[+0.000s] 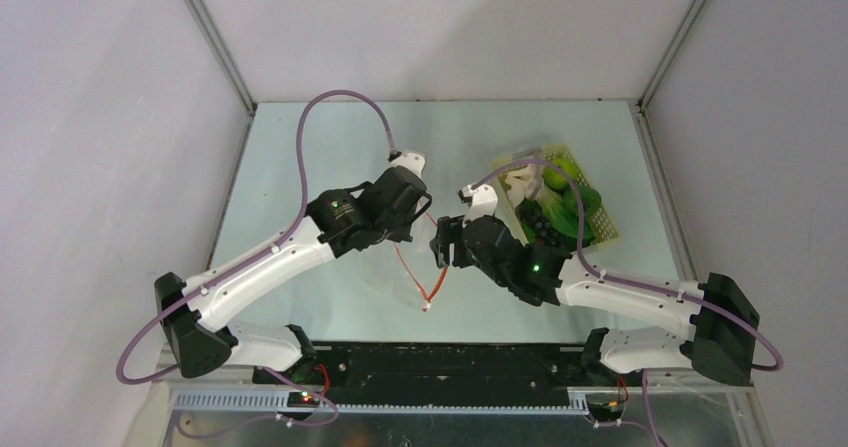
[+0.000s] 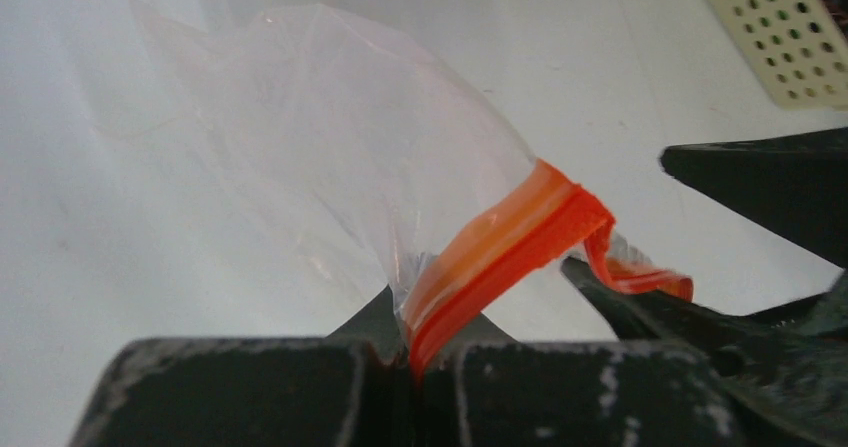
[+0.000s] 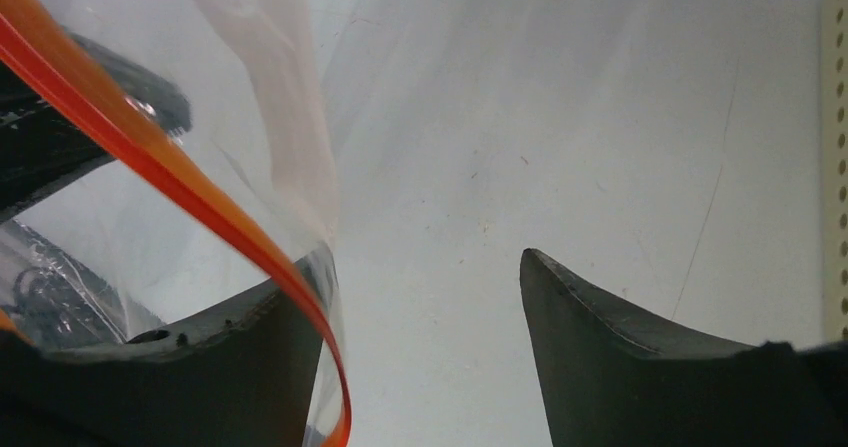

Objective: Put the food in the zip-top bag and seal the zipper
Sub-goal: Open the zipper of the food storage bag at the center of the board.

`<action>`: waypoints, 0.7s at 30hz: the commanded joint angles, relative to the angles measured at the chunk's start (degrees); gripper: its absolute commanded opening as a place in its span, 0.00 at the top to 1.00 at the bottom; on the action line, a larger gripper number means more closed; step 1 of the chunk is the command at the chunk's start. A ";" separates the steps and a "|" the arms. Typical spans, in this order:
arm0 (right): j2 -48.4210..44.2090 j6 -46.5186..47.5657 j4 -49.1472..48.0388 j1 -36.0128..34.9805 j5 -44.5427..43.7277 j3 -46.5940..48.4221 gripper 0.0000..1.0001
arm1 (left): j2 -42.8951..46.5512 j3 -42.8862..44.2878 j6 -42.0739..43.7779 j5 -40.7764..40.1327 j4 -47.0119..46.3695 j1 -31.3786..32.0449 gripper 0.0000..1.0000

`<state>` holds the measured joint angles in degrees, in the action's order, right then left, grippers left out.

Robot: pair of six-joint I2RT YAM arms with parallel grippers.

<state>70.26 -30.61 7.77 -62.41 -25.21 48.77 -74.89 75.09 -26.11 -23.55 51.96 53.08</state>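
Left wrist view alone shows the left claw clenched on the zipper; right claw gapes released, perhaps brushing the bag.

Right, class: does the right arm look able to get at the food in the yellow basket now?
Probably yes. The right pincer stands open, the basket lies beside that arm, and the food in it is uncovered. The left pincer, clamped on the zipper, is out of the way.

zipper crosses finger of spread pincer
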 commanded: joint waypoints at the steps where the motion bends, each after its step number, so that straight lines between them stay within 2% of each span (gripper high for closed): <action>1: 0.83 8.01 -5.46 2.17 3.20 0.53 0.31 | 0.33 -0.13 4.62 5.85 -5.36 -0.32 1.00; 2: 1.08 7.71 -5.96 3.23 5.08 0.53 0.34 | 0.34 -0.56 4.73 6.42 -5.50 -0.29 1.00; 3: 1.23 7.06 -6.16 3.60 5.78 0.49 0.47 | 0.40 -0.74 4.92 6.73 -5.63 -0.31 1.00; 4: 1.40 6.80 -6.56 4.27 6.34 0.52 0.55 | 0.43 -1.17 4.92 7.17 -5.64 -0.24 1.00; 5: 1.62 6.42 -6.59 4.47 6.24 0.53 0.70 | 0.49 -1.35 4.93 7.28 -5.60 -0.30 1.00; 7: 1.67 5.42 -6.13 5.23 4.87 0.53 0.86 | 0.75 -2.21 5.01 7.27 -4.94 -0.20 1.00; 9: 1.45 3.20 -4.17 6.62 3.87 0.53 0.95 | 1.23 -2.93 4.93 5.76 -3.88 -0.26 1.00; 11: 1.06 0.11 -0.57 8.74 3.21 0.36 1.00 | 2.03 -3.68 4.89 4.42 -2.81 -0.25 1.00; 21: -2.41 -8.11 10.45 17.26 -0.52 -1.10 1.00 | 4.74 -5.01 5.89 -2.86 4.06 -0.20 1.00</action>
<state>70.43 -34.54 9.37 -49.12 -20.18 48.62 -74.04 70.17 -21.43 -19.22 50.00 53.41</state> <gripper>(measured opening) 0.009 0.004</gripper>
